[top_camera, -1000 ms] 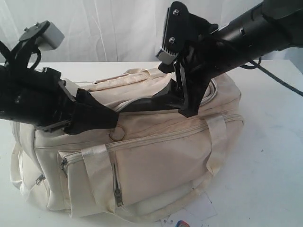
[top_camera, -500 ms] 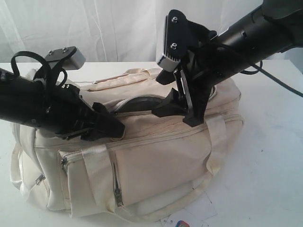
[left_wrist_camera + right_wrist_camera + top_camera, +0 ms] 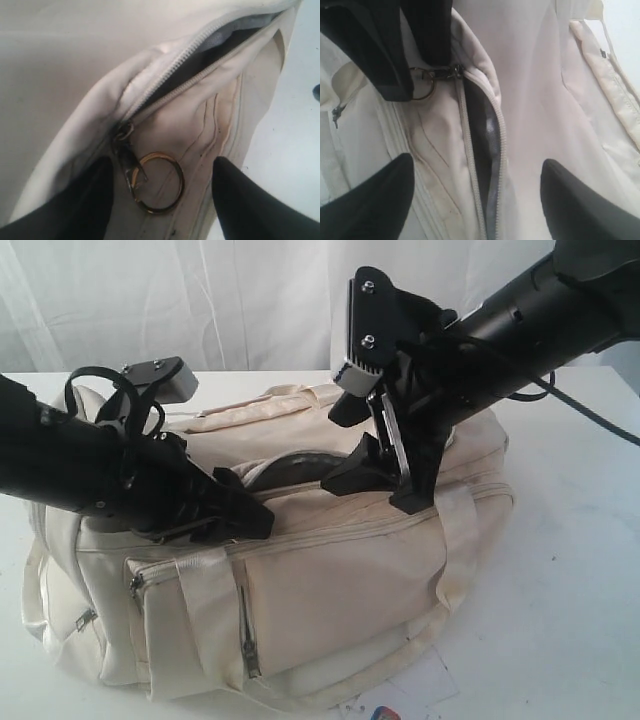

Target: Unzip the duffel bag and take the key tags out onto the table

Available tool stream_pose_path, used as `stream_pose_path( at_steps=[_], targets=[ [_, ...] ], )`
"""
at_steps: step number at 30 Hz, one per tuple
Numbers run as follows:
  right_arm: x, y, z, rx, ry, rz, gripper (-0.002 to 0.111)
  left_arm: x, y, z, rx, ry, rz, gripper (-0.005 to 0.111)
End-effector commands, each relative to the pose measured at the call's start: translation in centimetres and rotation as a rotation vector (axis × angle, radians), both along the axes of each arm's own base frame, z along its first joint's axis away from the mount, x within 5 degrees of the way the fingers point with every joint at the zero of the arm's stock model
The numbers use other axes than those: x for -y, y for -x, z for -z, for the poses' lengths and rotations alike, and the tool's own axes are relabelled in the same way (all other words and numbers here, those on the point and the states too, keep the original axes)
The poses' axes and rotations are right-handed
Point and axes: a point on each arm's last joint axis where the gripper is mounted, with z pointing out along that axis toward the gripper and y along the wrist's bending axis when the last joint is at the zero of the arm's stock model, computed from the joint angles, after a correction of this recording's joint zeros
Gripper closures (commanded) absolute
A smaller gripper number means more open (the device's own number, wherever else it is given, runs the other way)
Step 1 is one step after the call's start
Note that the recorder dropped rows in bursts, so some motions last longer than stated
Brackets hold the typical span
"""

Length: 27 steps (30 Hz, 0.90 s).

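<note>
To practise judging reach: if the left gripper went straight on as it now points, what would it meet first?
Probably the metal ring on the bag's zip pull, between the left gripper's open fingers; depth is unclear.

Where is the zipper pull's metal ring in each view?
Exterior: not visible; the left gripper covers that spot.
Left wrist: metal ring lies between the open fingers, at the zipper's closed end.
Right wrist: beside the left gripper's tip.
Shared landmark: the duffel bag's half-open zipper.
</note>
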Motion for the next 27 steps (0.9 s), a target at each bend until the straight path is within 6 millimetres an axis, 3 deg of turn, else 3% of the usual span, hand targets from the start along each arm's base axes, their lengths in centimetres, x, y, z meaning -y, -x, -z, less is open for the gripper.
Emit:
stream_pose_path(
  at_steps=[1,10,15,20,27],
  targets=[
    [-0.2,-0.2,0.7,-0.011,0.007,-0.004,0.042,0.6,0.2,0.2,0.007,0.01,-0.002,0.045],
    [-0.8,-1.5,3.0,-0.046,0.041,0.017,0.048,0.8,0.3,0.2,0.017,0.01,-0.005,0.045],
    [-1.0,-1.9,4.0,-0.068,0.055,0.018,0.068,0.8,0.3,0.2,0.018,0.01,-0.005,0.045],
    [-1.0,-1.9,3.9,-0.097,0.045,0.051,0.105,0.8,0.3,0.2,0.008,0.011,0.0,0.045],
    [-0.9,-1.2,2.2,-0.101,-0.018,0.081,0.108,1.0,0.5,0.1,-0.033,0.048,-0.012,0.045]
  ],
)
